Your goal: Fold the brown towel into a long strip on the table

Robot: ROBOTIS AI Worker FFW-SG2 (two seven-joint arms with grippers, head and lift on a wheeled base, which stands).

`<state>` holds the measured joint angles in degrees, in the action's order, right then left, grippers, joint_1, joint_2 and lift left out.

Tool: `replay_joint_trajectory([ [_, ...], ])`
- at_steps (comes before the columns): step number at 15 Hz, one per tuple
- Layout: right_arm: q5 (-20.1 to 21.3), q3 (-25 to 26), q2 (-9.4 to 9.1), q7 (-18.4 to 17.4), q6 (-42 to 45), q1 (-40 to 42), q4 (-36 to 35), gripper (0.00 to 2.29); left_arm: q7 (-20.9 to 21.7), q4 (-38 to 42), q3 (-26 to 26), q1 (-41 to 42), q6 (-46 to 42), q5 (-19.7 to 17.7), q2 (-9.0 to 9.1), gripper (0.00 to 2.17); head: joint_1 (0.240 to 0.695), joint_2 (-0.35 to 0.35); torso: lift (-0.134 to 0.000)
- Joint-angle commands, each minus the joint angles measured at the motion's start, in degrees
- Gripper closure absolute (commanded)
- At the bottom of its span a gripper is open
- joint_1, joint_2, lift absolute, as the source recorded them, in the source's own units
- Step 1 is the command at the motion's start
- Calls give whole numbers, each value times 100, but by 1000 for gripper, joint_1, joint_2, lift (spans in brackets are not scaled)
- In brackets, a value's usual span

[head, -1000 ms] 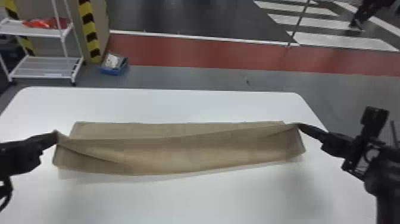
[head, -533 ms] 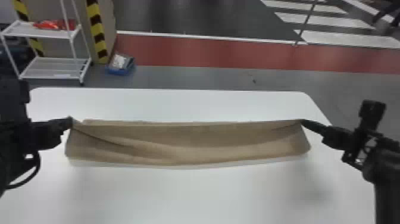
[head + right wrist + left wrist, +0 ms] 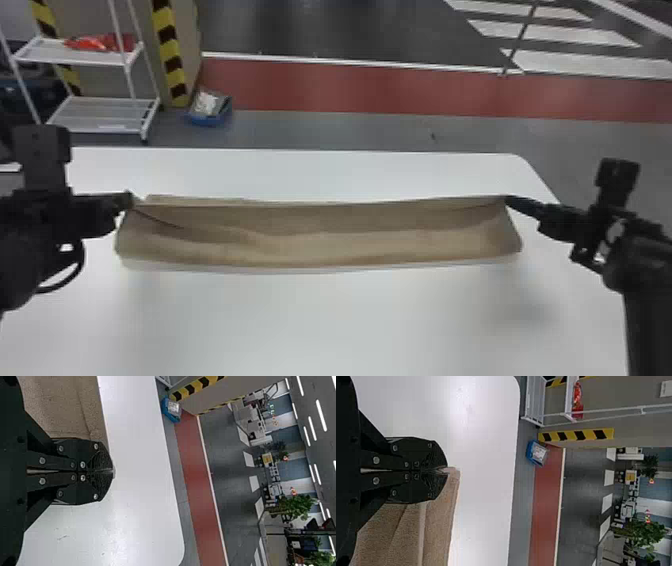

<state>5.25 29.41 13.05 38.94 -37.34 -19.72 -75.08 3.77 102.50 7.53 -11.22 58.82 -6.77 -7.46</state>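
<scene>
My left gripper has its two flat black fingers pressed together at the tips, a little tuft of cloth poking out from between them; my right gripper is closed the same way, with only a thin sliver of cloth at its tips. Between them I have the upper corners of the brown cloth towel, the left one at roughly 9 o'clock from its middle and the right one at roughly 3, each lying a touch toward 12. The towel spans the gap as a long, narrow band, its held edge drawn nearly straight, a crease slanting inward from my left grip and the loose side bowing gently toward 6 o'clock. How much of it touches the table I can't tell. Under it spreads the smooth white table with rounded corners. Past the table's far edge, from the towel's middle, a small blue tray with pale contents sits on the grey floor between 10 and 11 o'clock, and a white metal rack stands at 10, a red bundle on its upper shelf. A dull red floor strip crosses at 12, with white painted stripes beyond it toward 2.
</scene>
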Motion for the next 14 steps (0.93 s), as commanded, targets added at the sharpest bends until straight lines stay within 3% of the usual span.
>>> replay_joint_trajectory([
  [1, 28, -84, 22, -27, 187, -49, 204, 1541, -69, -301, -111, -118, -278, 27, 7, 1649, 695, -141, -123],
  [4, 81, -111, 66, -62, 381, -120, 406, 1541, -104, -345, -190, -144, -454, 53, 7, 1612, 695, -139, -123],
  [5, 81, -146, 101, -106, 416, -120, 485, 1541, -104, -353, -208, -153, -472, 80, 7, 1264, 695, -140, -123],
  [6, 107, -172, 110, -124, 504, -146, 591, 1541, -104, -424, -261, -179, -472, 115, -1, 377, 695, -143, -123],
  [7, 178, -181, 110, -168, 592, -172, 679, 1538, -95, -494, -287, -188, -472, 247, -1, -2, 695, -146, -123],
  [9, 178, -243, 101, -203, 750, -172, 767, 1453, -34, -529, -296, -144, -472, 466, -45, -2, 695, -149, -123],
  [11, 187, -313, 101, -308, 838, -181, 811, 1399, 1, -503, -234, 76, -1122, 475, -177, 33, 695, -144, -123],
  [13, 178, -339, 93, -475, 855, -181, 811, 778, 124, -362, 38, 366, -1632, 414, -230, 33, 695, -127, -123],
  [14, 178, -383, 93, -484, 855, -181, 811, 751, 151, -274, 153, 471, -1632, 343, -230, 33, 695, -122, -123],
])
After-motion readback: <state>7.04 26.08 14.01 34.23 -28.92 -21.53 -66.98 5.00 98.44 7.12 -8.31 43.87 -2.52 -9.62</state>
